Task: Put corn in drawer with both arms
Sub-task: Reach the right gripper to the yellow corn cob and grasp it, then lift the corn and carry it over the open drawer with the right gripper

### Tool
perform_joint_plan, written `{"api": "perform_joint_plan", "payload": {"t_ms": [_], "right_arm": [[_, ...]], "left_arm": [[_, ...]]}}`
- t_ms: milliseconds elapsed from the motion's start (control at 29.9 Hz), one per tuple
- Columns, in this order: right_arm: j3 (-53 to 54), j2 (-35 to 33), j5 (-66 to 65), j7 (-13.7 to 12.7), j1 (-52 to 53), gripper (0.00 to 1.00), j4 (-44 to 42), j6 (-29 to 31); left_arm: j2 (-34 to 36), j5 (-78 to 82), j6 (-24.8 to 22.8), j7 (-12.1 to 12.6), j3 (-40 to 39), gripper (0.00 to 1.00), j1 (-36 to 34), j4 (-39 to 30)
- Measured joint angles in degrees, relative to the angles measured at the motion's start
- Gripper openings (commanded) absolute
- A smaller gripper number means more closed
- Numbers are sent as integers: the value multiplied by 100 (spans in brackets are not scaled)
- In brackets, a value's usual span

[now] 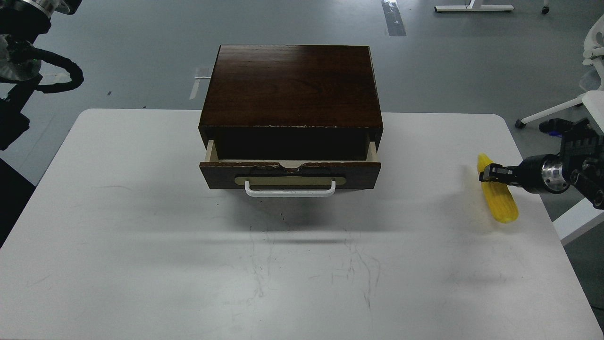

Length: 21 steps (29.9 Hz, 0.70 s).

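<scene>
The yellow corn (pixel 499 200) is at the table's right side, slanting with its narrow tip to the far left. My right gripper (pixel 490 174) comes in from the right and is closed across the corn's upper part, holding it. The dark wooden box (pixel 291 85) stands at the middle back of the table. Its drawer (pixel 358 174) is pulled partly open, with the white handle (pixel 289 191) facing me and the pale inner sides showing. Only upper parts of my left arm (pixel 28 56) show at the top left; its gripper is out of view.
The white table (pixel 141 236) has its right edge close beside the corn. A white office chair (pixel 590 94) stands on the floor beyond the right edge. Grey floor lies behind the box.
</scene>
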Motion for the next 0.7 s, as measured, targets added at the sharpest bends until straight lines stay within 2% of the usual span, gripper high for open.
{"api": "perform_joint_plan", "payload": {"t_ms": [167, 334, 602, 702], "right_arm": [[-5, -157, 14, 0, 533, 0, 87, 62], [37, -198, 29, 0, 1075, 0, 582, 66], [36, -825, -47, 0, 2632, 0, 3104, 66], [45, -882, -195, 0, 3298, 0, 3786, 66]], "left_arm": [[33, 0, 0, 1, -38, 98, -1, 0], [74, 2, 0, 7, -40, 98, -7, -9], [215, 10, 0, 8, -41, 98, -10, -42], [220, 12, 0, 8, -41, 98, -10, -55]]}}
